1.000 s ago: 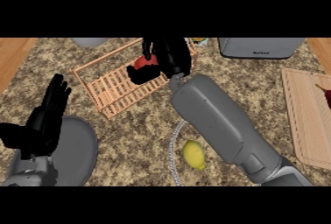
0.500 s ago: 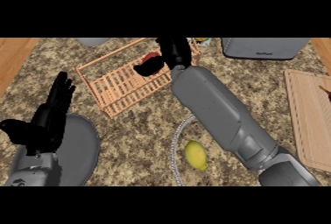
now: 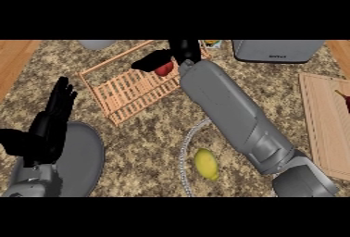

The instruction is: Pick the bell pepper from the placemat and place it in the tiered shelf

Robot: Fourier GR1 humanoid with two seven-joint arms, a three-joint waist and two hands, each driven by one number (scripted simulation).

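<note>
On the speckled granite counter (image 3: 137,139), wooden slatted tiered shelf (image 3: 130,92); over it right hand (image 3: 171,55) open, letting go of red bell pepper (image 3: 163,69), partly hidden. Left hand (image 3: 48,129) open, well left of shelf.

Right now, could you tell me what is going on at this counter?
The robot's right hand reaches across the speckled stone counter, its fingers open, having released a red bell pepper that rests in the wooden slatted tiered shelf. The left hand rests open at the view's left, fingers up, beside a grey round plate. A yellow lemon lies on the placemat near the right forearm.
</note>
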